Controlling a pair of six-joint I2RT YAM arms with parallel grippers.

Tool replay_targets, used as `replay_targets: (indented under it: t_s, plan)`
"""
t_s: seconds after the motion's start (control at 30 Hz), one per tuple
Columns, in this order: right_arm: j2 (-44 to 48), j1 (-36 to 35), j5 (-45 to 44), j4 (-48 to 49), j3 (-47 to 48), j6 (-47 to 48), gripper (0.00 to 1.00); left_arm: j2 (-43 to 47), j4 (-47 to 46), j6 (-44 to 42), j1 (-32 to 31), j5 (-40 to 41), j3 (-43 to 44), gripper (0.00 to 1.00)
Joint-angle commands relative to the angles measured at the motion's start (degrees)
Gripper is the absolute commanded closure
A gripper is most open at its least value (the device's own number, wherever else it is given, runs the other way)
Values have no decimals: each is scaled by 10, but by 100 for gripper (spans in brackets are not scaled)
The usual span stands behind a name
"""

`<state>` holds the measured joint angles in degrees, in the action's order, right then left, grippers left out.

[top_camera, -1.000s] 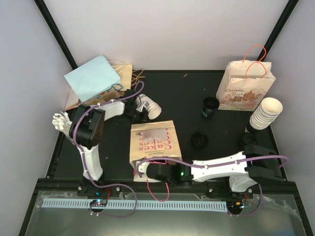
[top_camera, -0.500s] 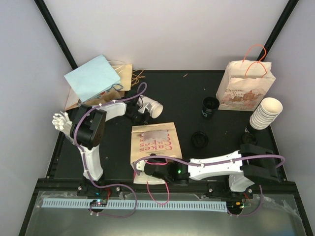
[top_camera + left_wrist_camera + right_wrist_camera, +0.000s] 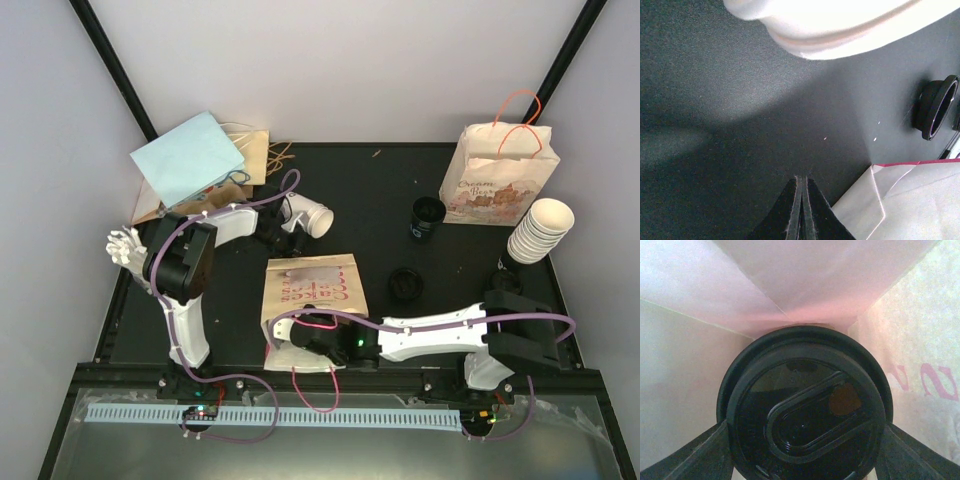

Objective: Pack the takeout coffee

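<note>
Four paper bags: pink-lettered bag (image 3: 322, 290) flat at centre, printed bag (image 3: 498, 182) upright at upper right, blue bag (image 3: 188, 158) and brown bag (image 3: 256, 150) piled at upper left. One stack of white cups (image 3: 540, 230) at the right edge. One single white cup (image 3: 317, 219) on its side above centre. One black cup (image 3: 428, 218). Two loose black lids (image 3: 406, 285). One black-lidded cup (image 3: 805, 405), right wrist view.

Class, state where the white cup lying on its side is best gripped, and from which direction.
Grip the white cup across its middle from above, probably: it lies on its side, so its curved wall faces up and its mouth opens sideways.
</note>
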<state>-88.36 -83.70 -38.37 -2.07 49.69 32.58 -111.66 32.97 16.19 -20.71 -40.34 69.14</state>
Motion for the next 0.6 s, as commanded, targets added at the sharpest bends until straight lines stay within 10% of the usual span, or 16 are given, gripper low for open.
replay_targets:
  t_s: [0.0,0.57]
  plan:
    - [-8,9,9,20,13,0,49,-2,17,-13,-6,-20,6,99]
    - [-33,9,1,-21,16,-32,49,-2,15,-12,-9,-19,2,98]
